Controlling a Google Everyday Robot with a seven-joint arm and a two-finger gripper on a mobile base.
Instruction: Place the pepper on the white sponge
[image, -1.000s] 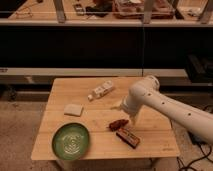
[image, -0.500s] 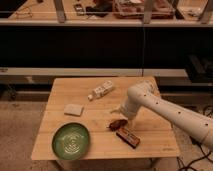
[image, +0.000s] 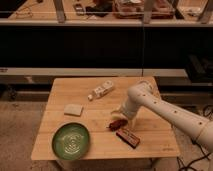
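The small dark red-brown pepper (image: 116, 123) lies on the wooden table (image: 150, 148), right of centre. My gripper (image: 120, 115) is at the end of the white arm that reaches in from the right, and it sits just above and behind the pepper, close to it. The white sponge (image: 73, 109), a pale flat square pad, lies on the table's left half, well to the left of the pepper and the gripper.
A flat brown rectangular block (image: 128, 137) lies just right and in front of the pepper. A green plate (image: 71, 140) sits at the front left. A white bottle (image: 101, 91) lies on its side at the back centre. Dark shelving stands behind the table.
The arm has bent further and the gripper has come down and a little left towards the pepper. The pepper, sponge, plate, block and bottle have not moved.
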